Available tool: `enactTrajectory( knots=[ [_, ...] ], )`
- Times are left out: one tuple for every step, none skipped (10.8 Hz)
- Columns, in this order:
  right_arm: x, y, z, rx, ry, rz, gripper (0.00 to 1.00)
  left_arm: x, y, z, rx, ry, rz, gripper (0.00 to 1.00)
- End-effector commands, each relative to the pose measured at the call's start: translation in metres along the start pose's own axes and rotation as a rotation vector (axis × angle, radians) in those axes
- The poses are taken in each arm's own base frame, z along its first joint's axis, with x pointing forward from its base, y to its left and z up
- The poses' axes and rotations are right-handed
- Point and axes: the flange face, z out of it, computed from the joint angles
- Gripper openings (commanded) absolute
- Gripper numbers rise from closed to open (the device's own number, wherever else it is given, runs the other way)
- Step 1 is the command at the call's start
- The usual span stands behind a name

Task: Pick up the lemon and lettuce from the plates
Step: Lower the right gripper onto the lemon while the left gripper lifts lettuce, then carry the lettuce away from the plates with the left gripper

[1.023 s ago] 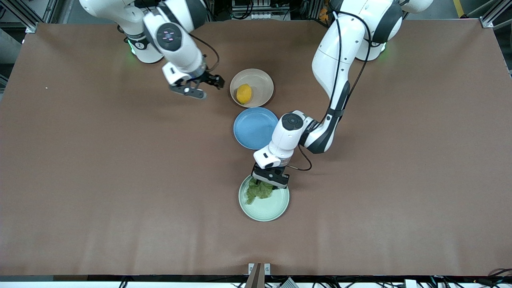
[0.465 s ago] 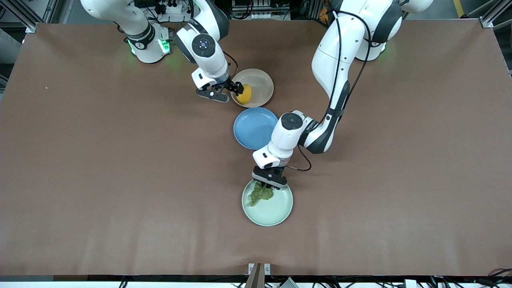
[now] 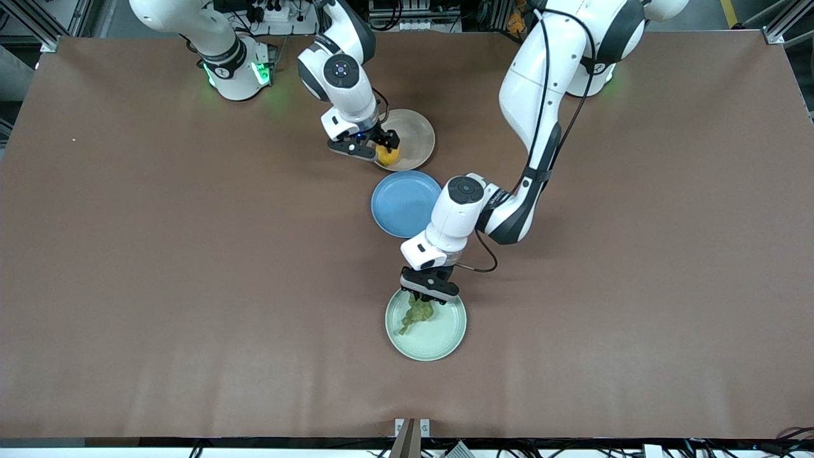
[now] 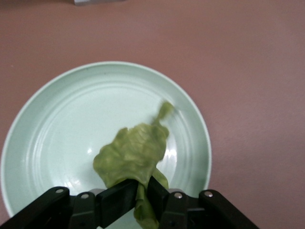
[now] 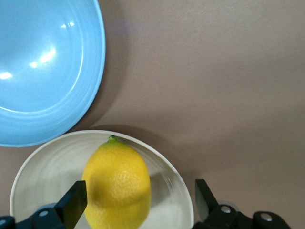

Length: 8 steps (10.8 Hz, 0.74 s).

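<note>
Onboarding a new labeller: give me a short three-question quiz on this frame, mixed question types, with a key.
1. True or false: the left gripper is shut on the ruffled dull-green lettuce leaf.
2. Multiple choice: the small oval yellow lemon lies in which dish? A) the round blue plate B) the round beige-pink plate C) the round pale mint-green plate
3. Fill in: the right gripper has its fingers ____ on either side of the lemon.

Key
1. True; its fingers pinch the leaf over the mint-green plate.
2. B.
3. Open; one finger is against the lemon, the second stands clear of it.
</note>
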Motion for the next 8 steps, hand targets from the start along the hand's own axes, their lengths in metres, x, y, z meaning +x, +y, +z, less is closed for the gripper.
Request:
enactTrajectory(
  knots=[
    [-0.005,-0.007,0.024,0.025,0.019,0.016,1.0,0.035,-0.002,-0.054,0.016,-0.041,-0.063,0.0],
    [-0.008,-0.007,0.025,0.023,0.018,0.02,1.0,0.057,-0.019,-0.081,0.034,-0.066,-0.094,0.0],
    [-0.011,-0.009,0.025,0.025,0.019,0.026,1.0,0.076,-0.037,-0.109,0.05,-0.09,-0.123,0.0],
    [-0.015,-0.011,0.025,0.024,0.018,0.027,1.0,0.092,-0.059,-0.139,0.051,-0.139,-0.17,0.0],
    [-0.016,-0.01,0.029,0.018,0.016,0.028,1.0,0.105,-0.093,-0.166,0.032,-0.187,-0.222,0.0],
    [-0.019,-0.011,0.03,0.019,0.017,0.024,0.93,0.114,-0.129,-0.188,0.007,-0.239,-0.247,0.0],
    [-0.024,-0.013,0.031,0.025,0.021,0.018,0.35,0.119,-0.173,-0.205,0.003,-0.295,-0.222,0.0],
    [-0.024,-0.015,0.031,0.029,0.024,0.017,0.06,0.117,-0.217,-0.217,0.008,-0.344,-0.179,0.0]
  ],
)
